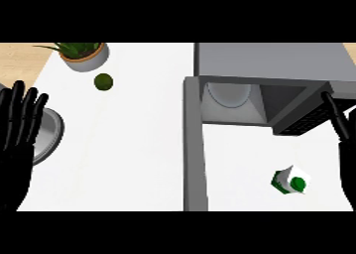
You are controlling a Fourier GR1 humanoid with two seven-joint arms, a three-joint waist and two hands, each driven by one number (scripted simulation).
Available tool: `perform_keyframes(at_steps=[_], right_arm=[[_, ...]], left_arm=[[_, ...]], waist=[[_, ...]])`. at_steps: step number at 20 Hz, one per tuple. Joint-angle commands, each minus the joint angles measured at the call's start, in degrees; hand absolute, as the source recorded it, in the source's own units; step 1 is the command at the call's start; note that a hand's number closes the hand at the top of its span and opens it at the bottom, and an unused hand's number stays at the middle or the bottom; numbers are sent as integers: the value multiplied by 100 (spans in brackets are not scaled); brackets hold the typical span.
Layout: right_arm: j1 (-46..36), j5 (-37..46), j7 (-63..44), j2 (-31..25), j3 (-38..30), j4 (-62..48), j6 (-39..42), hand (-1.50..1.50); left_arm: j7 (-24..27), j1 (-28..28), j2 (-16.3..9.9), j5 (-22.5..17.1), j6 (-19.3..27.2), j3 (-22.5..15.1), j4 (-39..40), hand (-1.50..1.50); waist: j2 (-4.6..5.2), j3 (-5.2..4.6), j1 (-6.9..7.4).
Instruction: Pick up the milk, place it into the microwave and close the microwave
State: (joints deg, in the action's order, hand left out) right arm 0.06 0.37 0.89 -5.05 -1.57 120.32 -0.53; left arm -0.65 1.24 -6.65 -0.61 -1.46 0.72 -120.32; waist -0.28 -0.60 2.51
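Right robot hand (350, 149) spread beside white milk carton (290, 180) with green cap

One view only, from the robot's head, looking steeply down on the white counter (129, 149). The microwave (272, 67) occupies the upper right of frame, seen from above, with its cavity opening towards the camera. A potted plant (84, 53) marks the far left corner. The counter's near edge is out of view past the bottom of frame. No second view is available for overlap.
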Motion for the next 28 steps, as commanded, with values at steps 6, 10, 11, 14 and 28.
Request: perform_keyframes(at_steps=[6,10,11,14,28], right_arm=[[439,1470,-289,495,829,668,-1411,-150],[735,1862,-1025,501,1585,851,-1439,-150],[868,2063,-1135,502,1927,1031,-1680,-150],[1206,2180,-1028,504,1886,1222,-1576,-150],[1796,2508,-959,476,2001,736,-2262,-150]], left_arm=[[112,-491,-53,-390,-29,504,461,-150],[-452,62,-72,-998,-112,885,195,-150],[-217,47,1,-913,-143,817,454,-150],[-389,781,-97,-1251,-402,1060,-417,-150],[-206,1751,-235,-2481,-1523,2169,-772,-150]], waist=[[22,55,-300],[16,58,-252],[17,57,-264],[10,59,-234],[17,59,-215]])
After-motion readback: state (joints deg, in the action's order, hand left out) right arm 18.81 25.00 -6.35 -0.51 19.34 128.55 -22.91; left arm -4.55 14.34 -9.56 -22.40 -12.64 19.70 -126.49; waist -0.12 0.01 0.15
